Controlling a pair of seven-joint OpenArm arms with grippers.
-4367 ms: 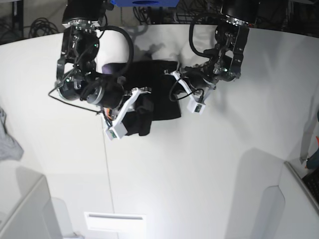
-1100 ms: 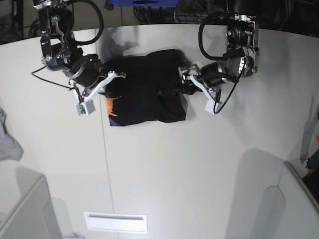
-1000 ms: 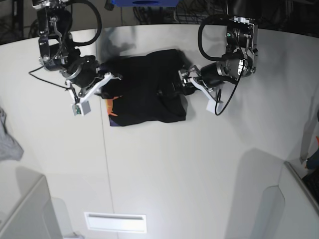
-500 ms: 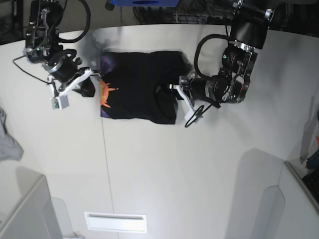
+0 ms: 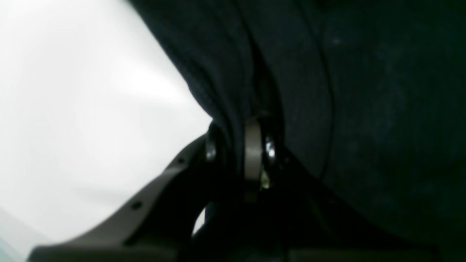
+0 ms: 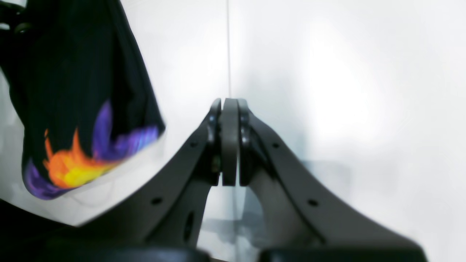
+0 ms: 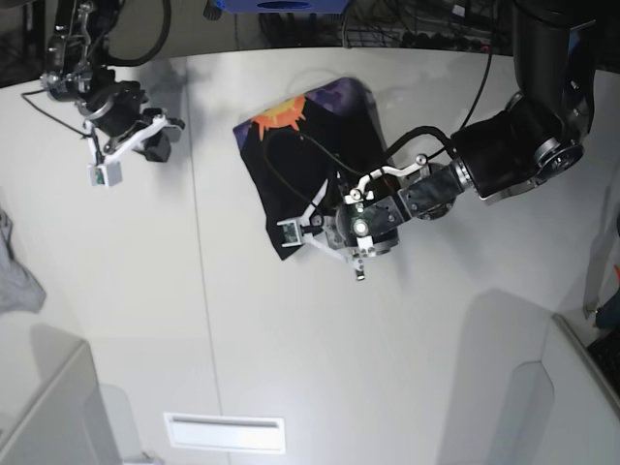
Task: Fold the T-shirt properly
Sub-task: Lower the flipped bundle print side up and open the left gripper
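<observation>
Black T-shirt [image 7: 305, 160], bunched, sun print showing at far edge, on white surface [image 7: 320, 387], below left arm. Left pincer [image 5: 236, 153] pinched nearly closed on fold of T-shirt. Right pincer [image 6: 229, 105] fully closed, nothing held, above surface beside T-shirt, apart from it. Grey cloth [image 7: 17, 271] at surface's edge, right-arm side.

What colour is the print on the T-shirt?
Purple, orange and yellow, on the black T-shirt; clearest in the right wrist view.

In the base view, the left arm [image 7: 455, 179] covers part of the T-shirt [image 7: 310, 131] from us. The left wrist view blurs the nearer cloth, and we see the shirt cut off by the right wrist view's edge.
</observation>
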